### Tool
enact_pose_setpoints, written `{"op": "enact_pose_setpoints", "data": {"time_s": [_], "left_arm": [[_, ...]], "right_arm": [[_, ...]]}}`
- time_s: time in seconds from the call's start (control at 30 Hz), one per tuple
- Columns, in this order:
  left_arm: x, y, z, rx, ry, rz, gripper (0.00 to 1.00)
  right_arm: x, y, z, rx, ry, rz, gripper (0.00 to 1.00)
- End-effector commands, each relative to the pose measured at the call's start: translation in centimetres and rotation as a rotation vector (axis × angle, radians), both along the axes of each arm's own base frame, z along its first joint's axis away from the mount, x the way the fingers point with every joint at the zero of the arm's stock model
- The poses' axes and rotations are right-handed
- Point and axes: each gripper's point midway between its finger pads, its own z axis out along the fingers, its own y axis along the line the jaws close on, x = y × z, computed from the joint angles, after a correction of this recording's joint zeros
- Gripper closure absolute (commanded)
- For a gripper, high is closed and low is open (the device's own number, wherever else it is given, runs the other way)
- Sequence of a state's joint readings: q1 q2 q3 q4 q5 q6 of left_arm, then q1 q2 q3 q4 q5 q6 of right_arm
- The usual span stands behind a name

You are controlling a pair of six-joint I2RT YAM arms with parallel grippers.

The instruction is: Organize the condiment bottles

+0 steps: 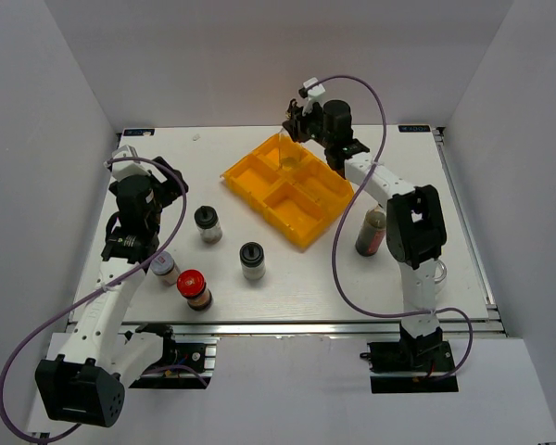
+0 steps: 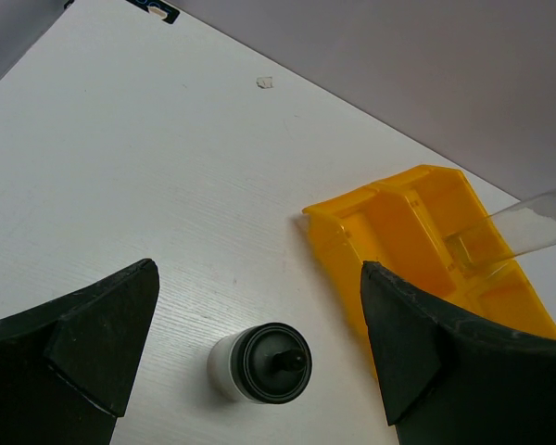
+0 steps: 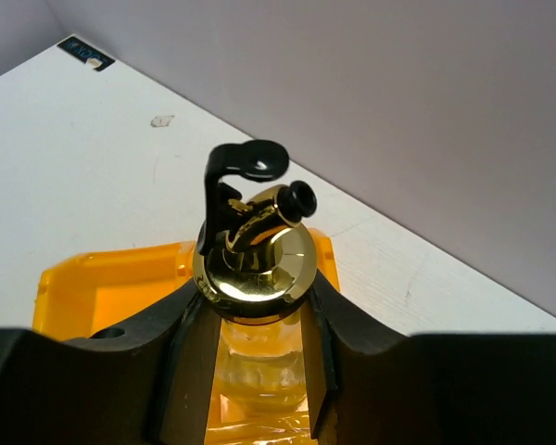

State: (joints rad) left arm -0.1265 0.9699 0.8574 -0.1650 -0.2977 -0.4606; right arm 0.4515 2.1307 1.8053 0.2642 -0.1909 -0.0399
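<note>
Pale walls around a white tabletop (image 1: 287,278), with a yellow tray (image 1: 301,209) of four compartments set cornerwise toward the back. Pinched at the neck by the right tool (image 3: 255,348), just under its gold spout, a clear bottle (image 3: 250,260), upright, base down in the tray's farthest compartment; cannot tell whether touching the compartment floor. Spread wide and gripping nothing, the left tool (image 2: 259,311), hovering above a black-lidded jar (image 2: 259,363) that stands on the tabletop left of the tray. Nearer the front, a second black-lidded jar (image 1: 252,260). Further left, a red-lidded jar (image 1: 194,289) and a silver-lidded jar (image 1: 164,267) close together, the latter beside the left arm. Right of the tray, close beside the right arm, a dark brown bottle (image 1: 371,232) on the tabletop.
</note>
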Motion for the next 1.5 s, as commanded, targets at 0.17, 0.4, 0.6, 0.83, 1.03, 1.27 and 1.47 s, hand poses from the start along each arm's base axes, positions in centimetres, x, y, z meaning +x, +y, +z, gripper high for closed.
{"op": "enact_pose_setpoints", "data": {"time_s": [0.17,0.4,0.6,0.83,1.03,1.27,1.47], "left_arm": [[-0.2,-0.4,1.0,-0.016,-0.013,-0.023,0.02],[-0.1,-1.3,1.7,-0.017,-0.006,-0.074,0.02],[-0.1,-2.4,2.9,-0.015,-0.029,-0.144,0.02],[-0.5,-7.9,5.1,-0.049,-0.084,-0.46,0.02],[-4.4,-16.9,6.9,-0.031,-0.198,-0.855,0.02],[-8.6,-28.5,6.1,0.046,-0.19,-1.172,0.02],[-11.3,-39.0,3.7,0.247,-0.188,-1.322,0.02]], "right_arm": [[-1.2,-0.2,5.5,0.088,-0.143,0.024,0.81],[-2.1,-1.2,7.8,0.124,-0.185,-0.008,0.22],[-3.1,-2.8,11.2,0.15,-0.235,-0.064,0.11],[-6.6,-5.6,16.7,0.218,-0.253,-0.129,0.11],[-11.9,-18.0,16.5,0.326,-0.018,-0.591,0.11],[-20.4,-34.0,11.7,0.34,0.156,-1.049,0.11],[-23.4,-39.0,7.4,0.314,0.297,-1.091,0.11]]}}
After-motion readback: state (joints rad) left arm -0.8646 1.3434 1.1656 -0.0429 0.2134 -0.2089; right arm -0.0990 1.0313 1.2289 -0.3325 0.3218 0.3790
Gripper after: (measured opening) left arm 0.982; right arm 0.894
